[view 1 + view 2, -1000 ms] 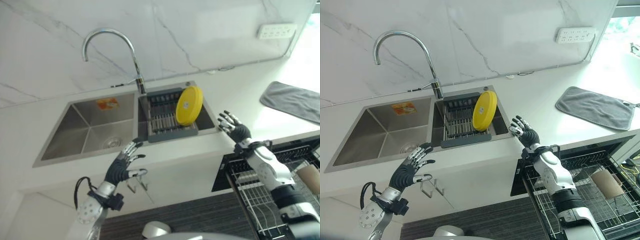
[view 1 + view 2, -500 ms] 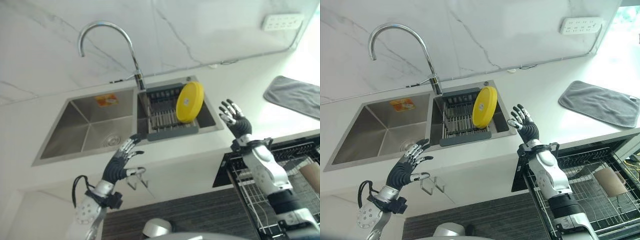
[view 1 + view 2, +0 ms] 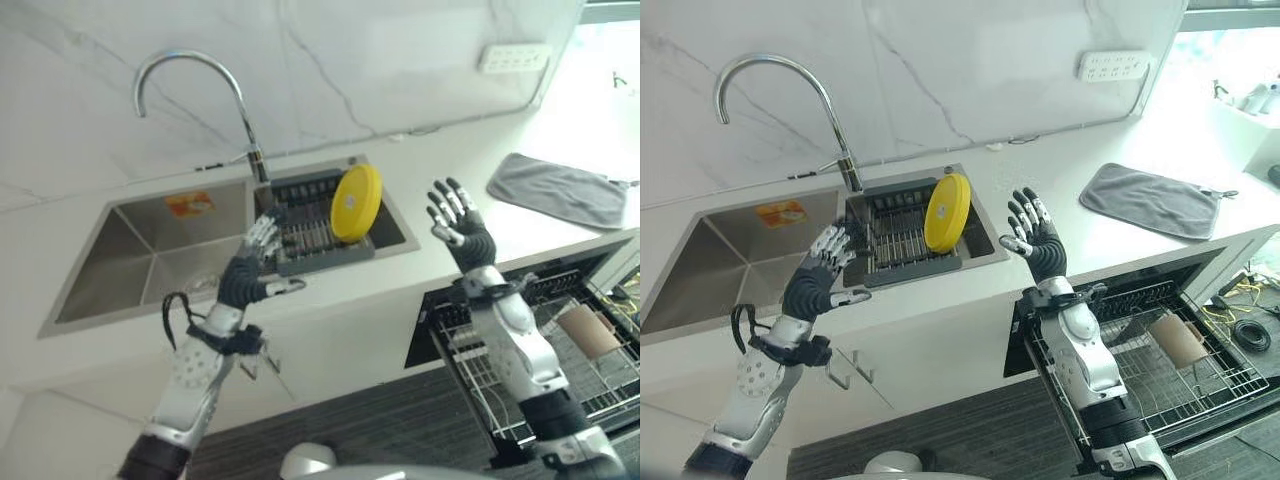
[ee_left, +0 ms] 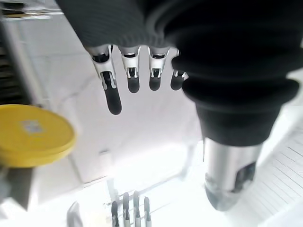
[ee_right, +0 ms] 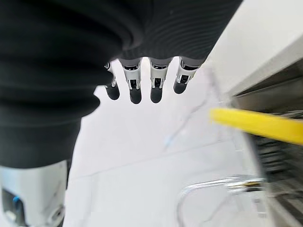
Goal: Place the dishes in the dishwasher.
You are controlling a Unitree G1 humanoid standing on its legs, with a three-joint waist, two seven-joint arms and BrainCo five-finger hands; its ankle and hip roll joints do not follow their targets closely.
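Note:
A yellow plate [image 3: 355, 202] stands on edge in the dark drying rack [image 3: 310, 225] set in the right basin of the sink. My left hand [image 3: 254, 262] is raised at the rack's left front corner with its fingers straight and spread, holding nothing. My right hand [image 3: 458, 220] is up over the counter just right of the sink, also open with fingers spread, a short way right of the plate. The plate shows in the left wrist view [image 4: 33, 130] and edge-on in the right wrist view [image 5: 258, 125]. The dishwasher's lower rack [image 3: 1160, 375] is pulled out at the lower right.
A curved tap [image 3: 195, 100] rises behind the sink; the left basin [image 3: 150, 260] holds nothing. A grey cloth [image 3: 1150, 198] lies on the counter at the right. A brown cup-like item [image 3: 1172, 340] lies in the dishwasher rack. A socket strip [image 3: 1112, 65] is on the wall.
Both hands have risen: the left from above the counter's front up to the rack's left side, the right up and forward. The camera has shifted too.

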